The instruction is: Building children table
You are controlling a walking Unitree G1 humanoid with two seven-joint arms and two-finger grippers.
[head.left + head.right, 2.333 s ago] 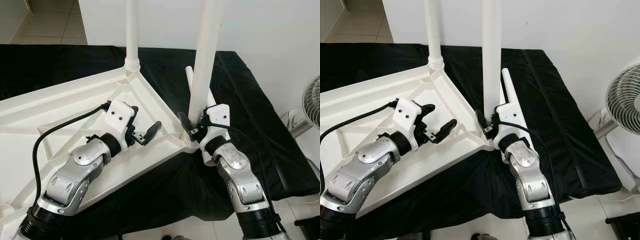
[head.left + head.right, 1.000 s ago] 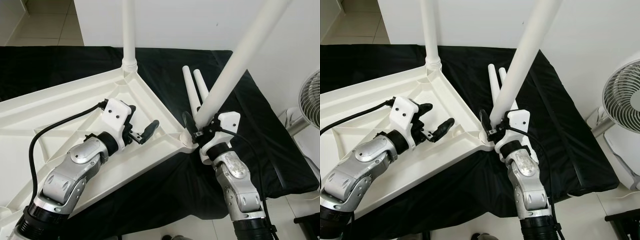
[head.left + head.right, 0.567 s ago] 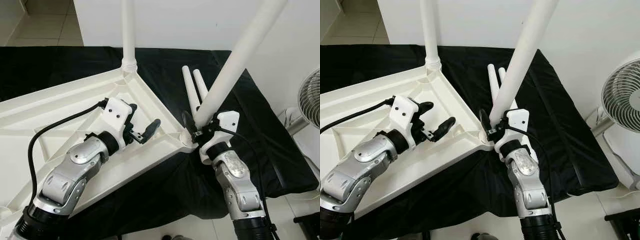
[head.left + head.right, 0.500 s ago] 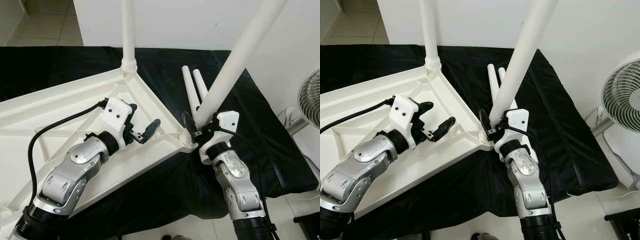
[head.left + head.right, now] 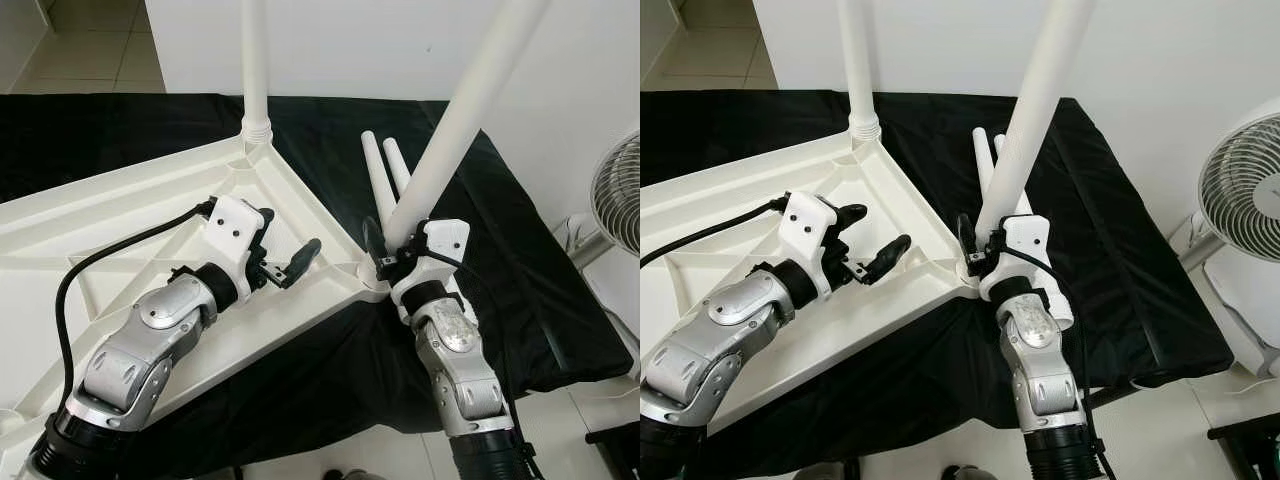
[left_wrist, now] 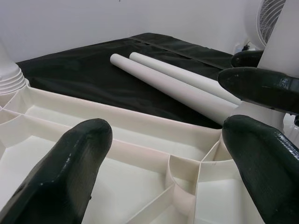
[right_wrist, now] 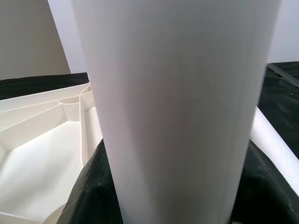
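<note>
A white plastic table top [image 5: 120, 215] lies upside down on a black-covered surface. One white leg [image 5: 254, 70] stands upright in its far corner. My right gripper [image 5: 390, 245] is shut on a second white leg [image 5: 470, 90], low down near its foot. This leg leans to the right, and its lower end sits at the near right corner socket [image 5: 375, 280]. In the right wrist view the held leg [image 7: 173, 93] stands between the black fingers. My left gripper [image 5: 285, 245] hovers open over the ribbed underside [image 6: 117, 140], holding nothing.
Two loose white legs [image 5: 378, 175] lie side by side on the black cloth [image 5: 520, 250] behind the right gripper. A white fan [image 5: 1240, 185] stands off the surface's right edge. A white wall rises close behind, with tiled floor at the far left.
The held leg was upright 2.3 s ago and then tipped to the right. In the last half second it has come back slightly toward upright. The left gripper has stayed put.
</note>
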